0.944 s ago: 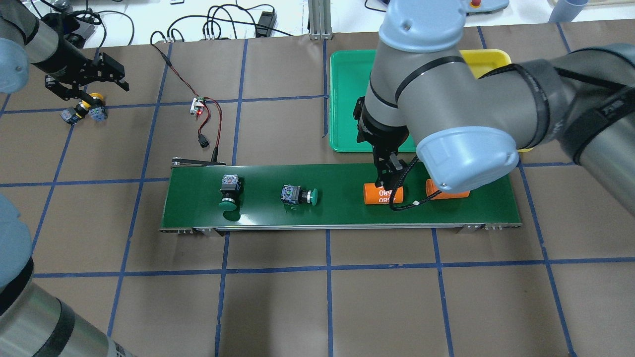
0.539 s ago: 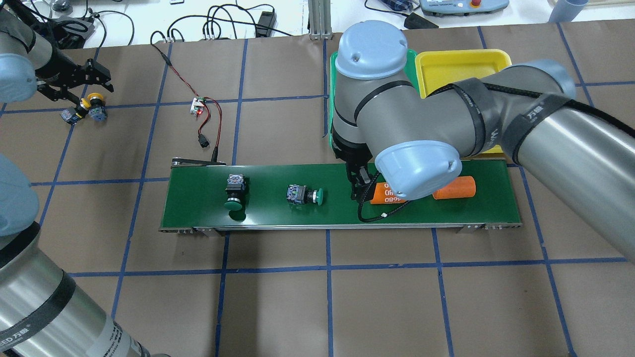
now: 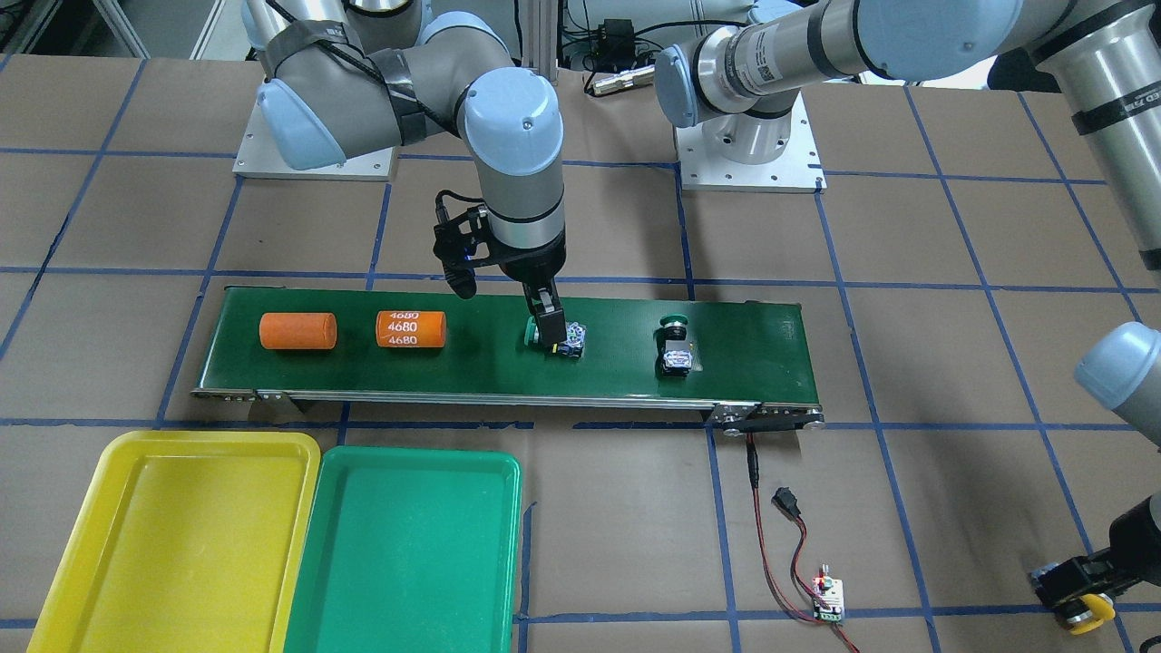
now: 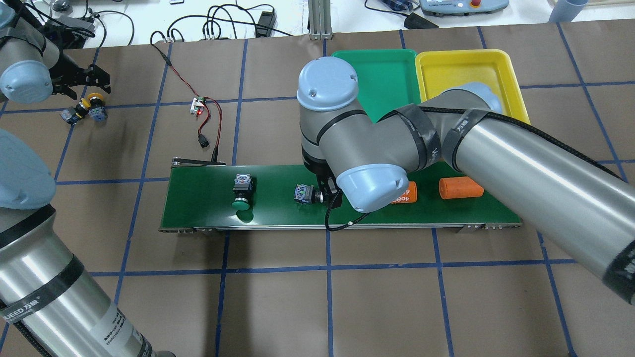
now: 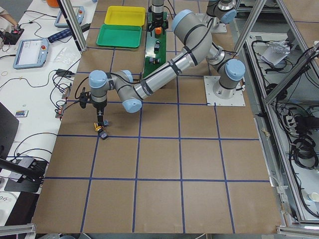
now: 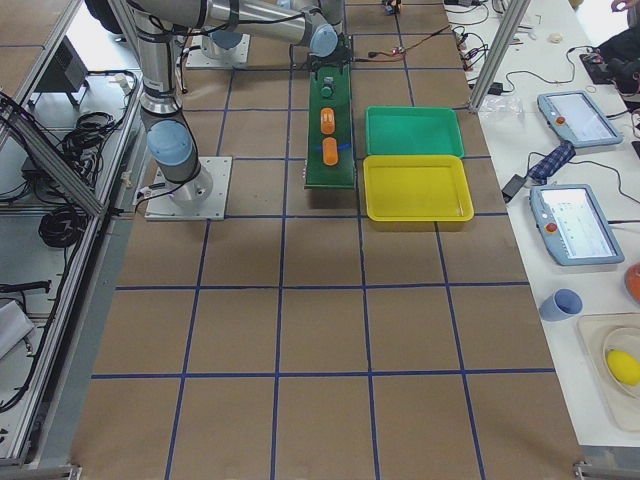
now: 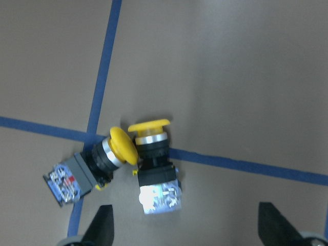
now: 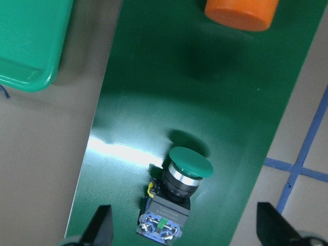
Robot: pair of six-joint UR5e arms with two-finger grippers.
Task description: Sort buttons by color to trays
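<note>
Two green-capped buttons lie on the belt: one (image 4: 242, 191) to the left, one (image 4: 306, 193) under my right gripper (image 3: 547, 334). In the right wrist view this button (image 8: 182, 179) lies on its side between the open fingers (image 8: 102, 225), which do not touch it. Two yellow-capped buttons (image 7: 148, 154) (image 7: 89, 164) lie touching each other on the brown table at the far left (image 4: 92, 104). My left gripper (image 4: 84, 85) hovers above them, open and empty. The green tray (image 4: 384, 74) and the yellow tray (image 4: 466, 67) stand side by side beyond the belt, both empty.
Two orange cylinders lie on the long dark-green conveyor belt (image 3: 453, 376), one plain (image 3: 297, 331) and one printed 4680 (image 3: 410, 328). A small circuit board with red and black wires (image 4: 199, 105) lies beyond the belt's left end.
My right arm has swung left along the belt from the 4680 cylinder to over the green button. The belt's items have drifted right. My left gripper has shifted slightly over the yellow buttons.
</note>
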